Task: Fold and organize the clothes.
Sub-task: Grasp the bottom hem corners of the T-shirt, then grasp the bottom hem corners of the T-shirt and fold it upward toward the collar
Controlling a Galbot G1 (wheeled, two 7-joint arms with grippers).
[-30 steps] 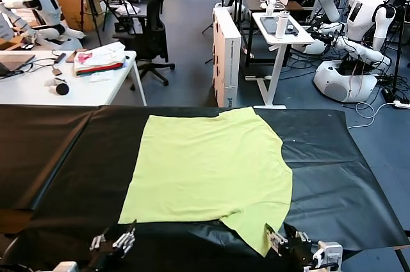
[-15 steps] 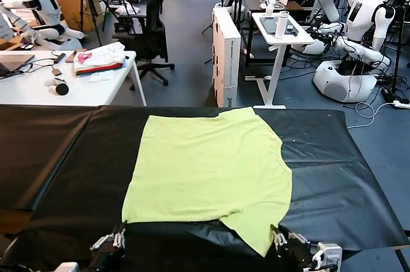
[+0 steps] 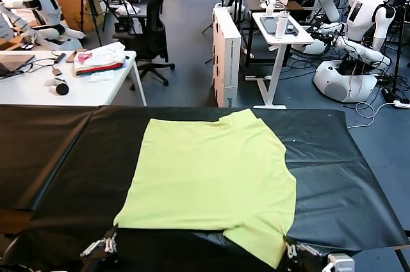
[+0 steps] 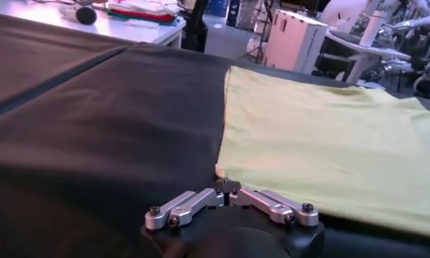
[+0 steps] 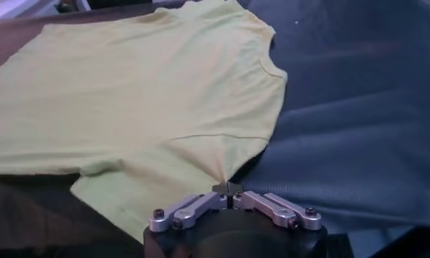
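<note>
The clothes are one lime yellow-green T-shirt (image 3: 208, 176), spread flat on the black table cover (image 3: 64, 157). My left gripper (image 3: 107, 244) is at the shirt's near left corner and is shut on that corner (image 4: 220, 170), with its tips (image 4: 226, 185) together. At the near right side, my right gripper (image 3: 289, 248) is shut on the sleeve edge. In the right wrist view the cloth (image 5: 158, 105) is drawn into a taut point at the closed tips (image 5: 227, 187). The neck end lies on the right side.
Beyond the table stand a white desk (image 3: 38, 89) with a white-pink-red cloth pile (image 3: 99, 59), an office chair (image 3: 150, 29), a white cabinet (image 3: 226, 54), a small white stand (image 3: 280, 32) and several white robots (image 3: 359, 22).
Both grippers have closed on the shirt's near edge and drawn back toward me. The shirt has slid a little nearer, and its near corners are stretched out.
</note>
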